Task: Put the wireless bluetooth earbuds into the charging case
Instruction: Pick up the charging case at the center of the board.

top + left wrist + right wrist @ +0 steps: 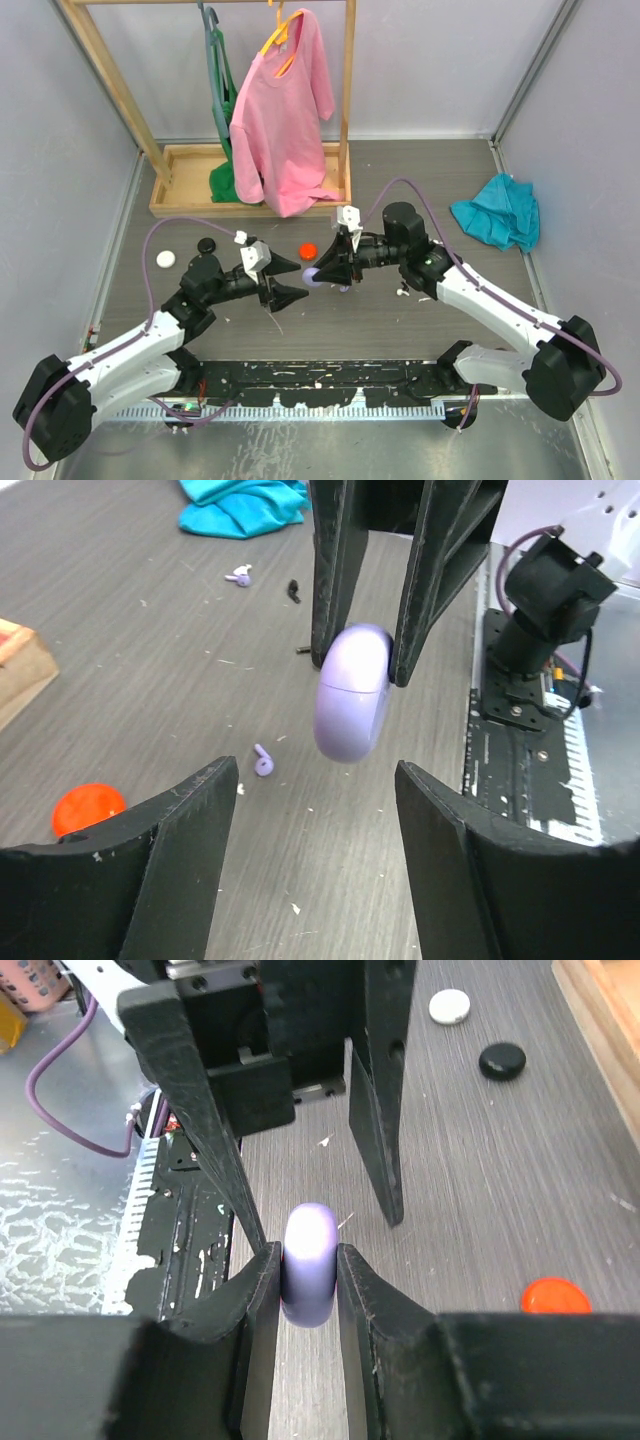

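My right gripper (309, 1252) is shut on a closed lilac round charging case (309, 1270), held on edge above the table; it also shows in the left wrist view (352, 692) and the top view (318, 276). My left gripper (315, 778) is open and empty, facing the case from a short way off, its fingertips just short of it. One lilac earbud (263, 763) lies on the table under the case. A second lilac earbud (238, 576) and a dark earbud (293, 590) lie farther off towards the cloth.
A red round case (308, 250) lies just behind the grippers; a black case (207, 244) and a white case (165, 258) lie at the left. A teal cloth (497, 210) is at the right. A wooden clothes rack (190, 180) with a pink shirt stands at the back.
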Motion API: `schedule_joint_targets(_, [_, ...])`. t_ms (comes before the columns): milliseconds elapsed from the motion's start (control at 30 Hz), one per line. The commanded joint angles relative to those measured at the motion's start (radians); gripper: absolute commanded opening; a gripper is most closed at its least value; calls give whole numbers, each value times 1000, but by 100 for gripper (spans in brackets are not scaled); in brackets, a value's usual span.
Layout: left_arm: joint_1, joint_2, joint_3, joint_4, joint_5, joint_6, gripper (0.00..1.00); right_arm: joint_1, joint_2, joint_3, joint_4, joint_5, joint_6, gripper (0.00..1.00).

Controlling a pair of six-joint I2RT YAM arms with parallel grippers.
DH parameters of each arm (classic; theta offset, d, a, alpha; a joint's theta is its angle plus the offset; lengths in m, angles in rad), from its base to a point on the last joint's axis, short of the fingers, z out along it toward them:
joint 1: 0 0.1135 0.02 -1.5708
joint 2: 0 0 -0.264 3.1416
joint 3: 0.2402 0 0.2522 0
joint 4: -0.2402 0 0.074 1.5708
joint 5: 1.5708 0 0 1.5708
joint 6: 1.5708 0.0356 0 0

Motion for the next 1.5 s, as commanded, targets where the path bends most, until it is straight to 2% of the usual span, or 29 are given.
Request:
schedule_joint_targets(0, [6,15,35,112,105,-59,64,20,-32,9,112,-53,-64,1])
schedule_joint_targets(367, [7,21,47,134,169,-86,49,67,-29,33,33,-22,-156,1])
schedule_joint_targets(1000, [6,39,46,118,190,-72,35,95,-52,58,-2,13,-187,1])
schedule_joint_targets(1200, [6,25,52,118,207,-66,23,98,-46,61,-8,20,-190,1])
schedule_joint_targets(1367, [6,6,46,103,216,-25,5,111,-42,65,-10,39,-191,1])
schedule_joint_targets(1433, [6,-6,34,106,213,12,0,115,-43,69,-10,49,-190,8])
schedule_joint_targets(1467, [6,-12,23,112,206,31,0,116,-44,72,-10,57,-189,17])
